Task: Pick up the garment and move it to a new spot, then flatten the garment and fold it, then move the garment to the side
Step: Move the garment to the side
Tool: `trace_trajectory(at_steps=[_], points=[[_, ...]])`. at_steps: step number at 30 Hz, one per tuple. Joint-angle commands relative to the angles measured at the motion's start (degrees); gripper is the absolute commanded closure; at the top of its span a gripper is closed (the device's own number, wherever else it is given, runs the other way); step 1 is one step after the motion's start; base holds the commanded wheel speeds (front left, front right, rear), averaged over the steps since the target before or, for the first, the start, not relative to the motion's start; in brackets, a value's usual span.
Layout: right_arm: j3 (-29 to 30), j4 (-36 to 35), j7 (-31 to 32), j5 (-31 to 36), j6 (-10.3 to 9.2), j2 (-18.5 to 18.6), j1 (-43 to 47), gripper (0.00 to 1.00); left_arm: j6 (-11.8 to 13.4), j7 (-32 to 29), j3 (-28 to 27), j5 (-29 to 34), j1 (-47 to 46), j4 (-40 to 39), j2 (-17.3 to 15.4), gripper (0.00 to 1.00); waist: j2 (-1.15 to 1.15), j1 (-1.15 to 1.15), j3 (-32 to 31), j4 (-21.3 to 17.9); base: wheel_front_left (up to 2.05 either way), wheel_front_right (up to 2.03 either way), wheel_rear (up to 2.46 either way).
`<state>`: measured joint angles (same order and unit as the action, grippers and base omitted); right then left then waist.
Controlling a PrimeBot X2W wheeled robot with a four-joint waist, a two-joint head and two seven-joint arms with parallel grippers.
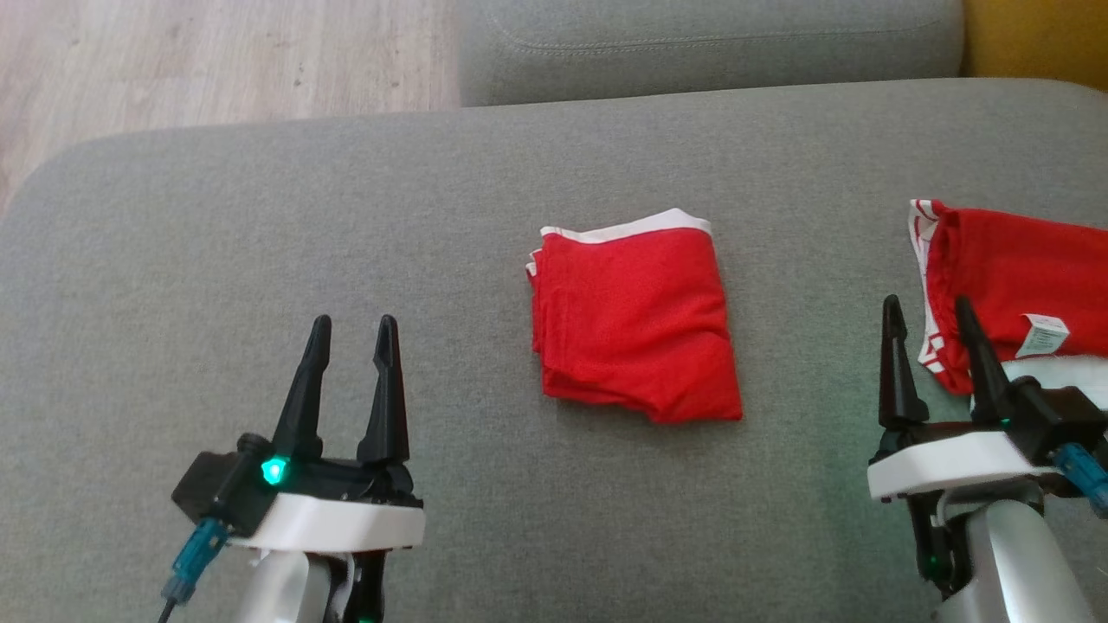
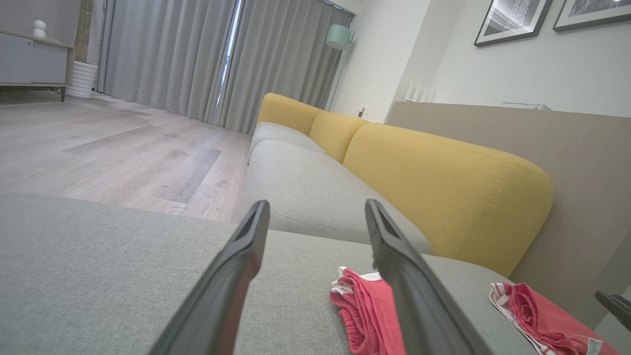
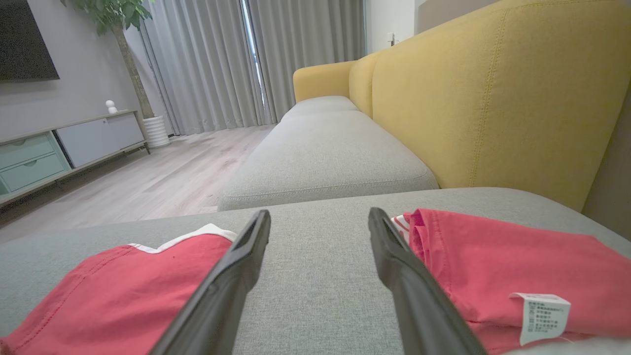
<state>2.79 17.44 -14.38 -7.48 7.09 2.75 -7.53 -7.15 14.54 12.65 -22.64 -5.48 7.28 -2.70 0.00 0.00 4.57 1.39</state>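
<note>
Sofa seat (image 1: 260, 216): grey cushion under everything; wood floor (image 1: 173, 52) beyond its far-left corner.
Garment (image 1: 636, 324): red with a white band, folded into a squarish pad, lying flat mid-cushion between my two pincers.
Second garment (image 1: 1013, 285): red, white-trimmed, with a white label (image 1: 1042, 336), lying loose at the cushion's right.
My left pincer (image 1: 355, 320): fingers spread, holding nothing, well apart from the garment.
My right pincer (image 1: 927, 299): fingers spread, empty, just beside the second garment.

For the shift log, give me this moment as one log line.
folded red garment centred on grey cushion | second red garment at right | left jaws open, empty | right jaws open, empty
</note>
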Motion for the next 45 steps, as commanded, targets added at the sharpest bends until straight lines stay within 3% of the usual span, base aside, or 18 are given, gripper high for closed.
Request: trace_trajectory(at_steps=[1,8,16,26,32,34,40,45], points=[[-0.7,-2.08,-0.62,0.61,0.4,0.13,-1.95,0.0,-0.34,0.46,-1.7,0.35,-1.53,-2.0,-0.18,0.0,0.0,0.0,0.25,0.38,0.0,0.0,0.0],[-2.0,0.39,3.14,2.17,0.4,0.13,-4.89,0.0,-0.34,0.46,-0.86,0.21,-2.55,-1.83,-0.18,0.0,0.0,0.0,2.25,1.78,0.0,0.0,0.0],[-7.01,7.8,7.84,-1.69,0.4,0.13,-10.77,0.0,-0.34,0.46,0.86,-0.32,-4.38,-1.19,-0.18,0.0,0.0,0.0,5.37,4.08,0.0,0.0,0.0],[-13.61,23.75,12.94,-7.33,0.4,0.13,-18.55,0.0,-0.34,0.46,2.6,-0.71,-6.82,-0.54,-0.18,0.0,0.0,0.0,8.76,7.99,0.0,0.0,0.0],[-17.51,29.58,13.67,-9.76,0.4,0.13,-20.76,0.0,-0.34,0.46,2.78,-0.85,-7.04,-0.36,-0.18,0.0,0.0,0.0,9.14,8.55,0.0,0.0,0.0],[-18.59,30.78,13.18,-9.44,0.4,0.13,-21.42,1.0,-0.34,0.46,2.65,-0.84,-7.03,-0.3,-0.18,0.0,0.0,0.0,9.16,8.42,0.0,0.0,0.0],[-19.58,32.63,9.54,-5.43,0.4,0.13,-23.52,1.0,-0.34,0.46,2.49,-0.76,-7.3,-0.13,-0.18,0.0,0.0,0.0,8.92,7.3,0.0,0.0,0.0],[-17.99,32.13,6.69,3.25,0.4,0.13,-25.38,1.0,-0.34,0.46,2.16,-0.46,-7.33,-0.26,-0.18,0.0,0.0,0.0,8.36,5.28,0.0,0.0,0.0]])
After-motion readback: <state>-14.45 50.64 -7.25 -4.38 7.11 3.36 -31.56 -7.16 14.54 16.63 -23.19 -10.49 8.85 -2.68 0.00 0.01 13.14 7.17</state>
